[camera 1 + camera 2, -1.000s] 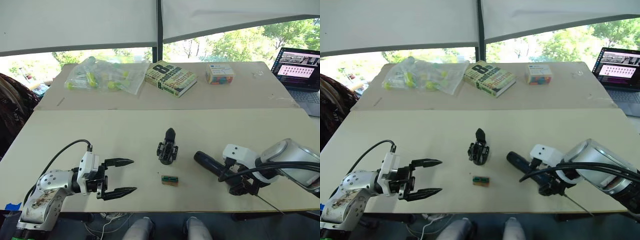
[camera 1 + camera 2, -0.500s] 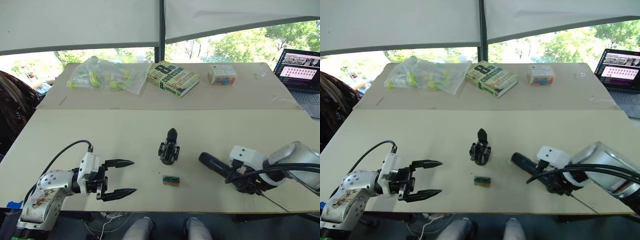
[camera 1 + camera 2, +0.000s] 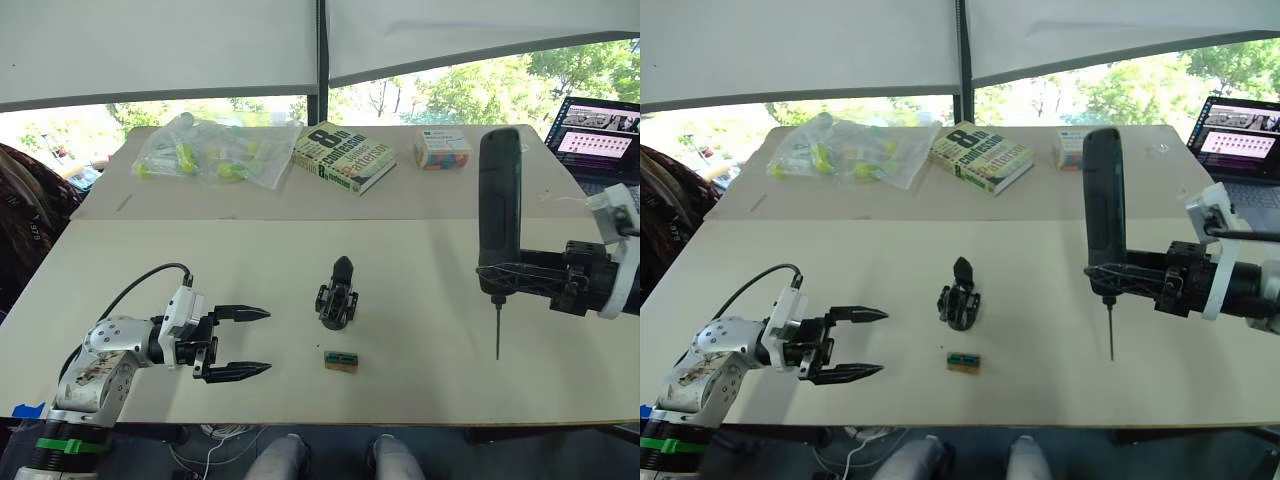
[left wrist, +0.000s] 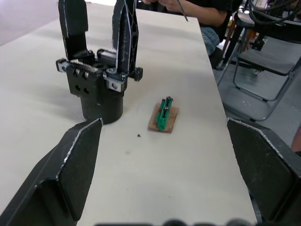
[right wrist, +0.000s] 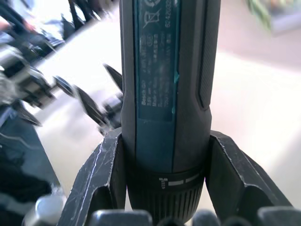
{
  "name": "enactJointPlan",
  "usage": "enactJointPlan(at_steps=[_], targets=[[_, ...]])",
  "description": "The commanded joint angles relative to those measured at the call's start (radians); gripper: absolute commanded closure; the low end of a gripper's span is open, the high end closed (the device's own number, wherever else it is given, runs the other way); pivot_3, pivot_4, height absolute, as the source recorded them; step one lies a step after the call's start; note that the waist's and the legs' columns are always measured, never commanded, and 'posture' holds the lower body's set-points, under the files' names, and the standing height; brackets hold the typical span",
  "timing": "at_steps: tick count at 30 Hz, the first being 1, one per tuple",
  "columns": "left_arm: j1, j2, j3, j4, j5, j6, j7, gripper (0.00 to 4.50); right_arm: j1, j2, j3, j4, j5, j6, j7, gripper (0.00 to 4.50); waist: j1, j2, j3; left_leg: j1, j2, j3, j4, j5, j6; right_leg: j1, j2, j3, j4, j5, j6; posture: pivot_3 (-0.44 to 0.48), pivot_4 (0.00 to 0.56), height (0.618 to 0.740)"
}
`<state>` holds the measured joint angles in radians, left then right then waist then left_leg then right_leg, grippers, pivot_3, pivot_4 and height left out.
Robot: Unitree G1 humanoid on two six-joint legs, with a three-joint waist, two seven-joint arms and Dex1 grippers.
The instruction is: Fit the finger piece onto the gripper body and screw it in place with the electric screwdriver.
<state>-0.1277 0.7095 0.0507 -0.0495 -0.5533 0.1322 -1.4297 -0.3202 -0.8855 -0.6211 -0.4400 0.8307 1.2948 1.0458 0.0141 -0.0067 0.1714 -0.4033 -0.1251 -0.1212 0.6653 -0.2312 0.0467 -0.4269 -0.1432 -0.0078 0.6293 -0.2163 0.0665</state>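
The gripper body (image 3: 337,296) stands at the middle of the near table, a black block with two tapered black fingers rising from it (image 4: 96,70). I cannot tell whether one of them is the finger piece. My right gripper (image 3: 492,276) is shut on the electric screwdriver (image 3: 499,205) and holds it upright above the table to the right of the body. Its thin bit (image 3: 497,332) points down, and the fingers (image 5: 101,181) clamp its lower collar. My left gripper (image 3: 266,341) hangs open left of the gripper body, its fingers pointing toward it.
A small green part on a brown card (image 3: 340,360) lies just in front of the gripper body. On the far table are a plastic bag (image 3: 215,150), a book (image 3: 342,156) and a small box (image 3: 443,148). A laptop (image 3: 600,130) stands at far right.
My right gripper has lifted the screwdriver off the table and swung it upright with the bit down. My left gripper has shifted slightly forward and stayed open.
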Motion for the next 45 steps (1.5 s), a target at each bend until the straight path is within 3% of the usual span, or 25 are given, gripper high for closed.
enactJointPlan(at_steps=[1, 5, 9, 14, 19, 34, 45], targets=[[-0.012, -0.007, -0.008, 0.005, 0.007, -0.031, -0.018, 0.00, 0.016, 0.137, -0.042, -0.184, 0.111, -0.136, -0.082, 2.59, -0.003, 0.000, 0.000, 0.000, 0.000, 0.000, 0.000, 0.000, 0.000, 0.000, 0.000, 0.000, 0.000, 0.000, 0.000, 0.000, 0.150, 0.740], [-0.001, -0.020, -0.022, -0.003, 0.017, -0.043, -0.010, 0.00, 0.099, 0.289, 0.106, -0.320, 0.061, -0.372, -0.065, 2.59, -0.008, 0.001, 0.000, 0.002, 0.001, 0.000, 0.000, 0.000, 0.000, -0.001, 0.000, 0.003, 0.002, 0.000, 0.000, 0.000, 0.150, 0.740], [0.015, -0.051, -0.048, -0.013, 0.041, -0.053, 0.025, 0.00, 0.108, 0.475, 0.306, -0.282, -0.066, -0.730, 0.022, 2.59, -0.012, -0.001, 0.000, 0.004, 0.000, 0.001, 0.000, 0.000, -0.001, 0.002, 0.002, 0.004, 0.001, 0.001, 0.001, 0.000, 0.150, 0.740], [0.034, -0.096, -0.086, -0.012, 0.100, -0.088, 0.078, 0.00, 0.105, 0.527, 0.495, -0.128, -0.168, -0.975, 0.184, 2.59, -0.018, -0.002, -0.001, 0.006, 0.001, 0.002, 0.000, 0.000, -0.001, 0.002, 0.005, 0.008, 0.001, 0.002, 0.001, 0.000, 0.150, 0.740], [0.031, -0.139, -0.122, 0.030, 0.161, -0.128, 0.131, 0.00, 0.083, 0.527, 0.572, 0.008, -0.212, -1.111, 0.256, 2.59, -0.020, -0.002, -0.001, 0.009, 0.001, 0.004, 0.000, 0.000, -0.001, 0.003, 0.006, 0.011, 0.001, 0.002, 0.001, 0.000, 0.150, 0.740], [-0.019, -0.209, -0.240, 0.097, 0.263, -0.204, 0.172, 0.00, 0.181, 0.446, 0.586, -0.037, -0.157, -1.170, 0.262, 2.59, -0.017, -0.002, -0.001, 0.010, 0.003, 0.008, -0.001, 0.000, -0.001, 0.002, 0.008, 0.015, 0.002, 0.002, 0.001, 0.000, 0.150, 0.740], [-0.025, -0.220, -0.245, 0.106, 0.258, -0.204, 0.183, 0.00, 0.128, 0.464, 0.624, 0.013, -0.175, -1.181, 0.204, 2.59, -0.017, -0.002, -0.001, 0.011, 0.004, 0.010, -0.001, 0.000, -0.001, 0.002, 0.009, 0.017, 0.002, 0.003, 0.001, 0.000, 0.150, 0.740]])
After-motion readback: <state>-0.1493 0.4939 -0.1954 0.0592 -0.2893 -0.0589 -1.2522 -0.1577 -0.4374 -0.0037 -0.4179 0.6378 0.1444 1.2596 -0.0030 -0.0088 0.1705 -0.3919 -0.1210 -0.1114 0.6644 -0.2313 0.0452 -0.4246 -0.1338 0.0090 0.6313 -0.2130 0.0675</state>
